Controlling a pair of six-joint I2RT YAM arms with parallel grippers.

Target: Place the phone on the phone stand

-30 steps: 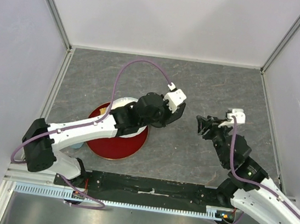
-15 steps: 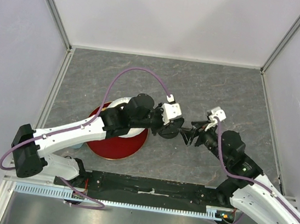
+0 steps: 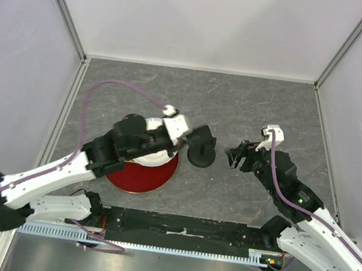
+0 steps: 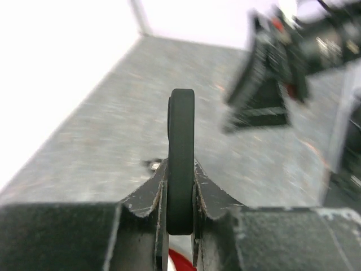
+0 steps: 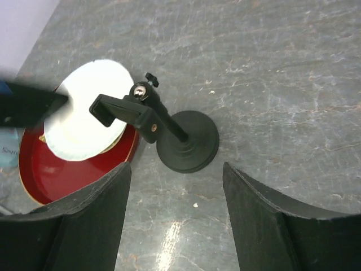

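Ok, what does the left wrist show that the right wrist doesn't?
Left wrist only: the phone, edge-on, clamped in the left gripper. Right wrist only: the stand, standing on its disc base with the cradle empty, beside the white plate; the right gripper open, apart from it. A dark blur at that view's left edge can't be identified. Both: the table, a sliver of the red plate, and the right gripper, blurred in the left wrist view.
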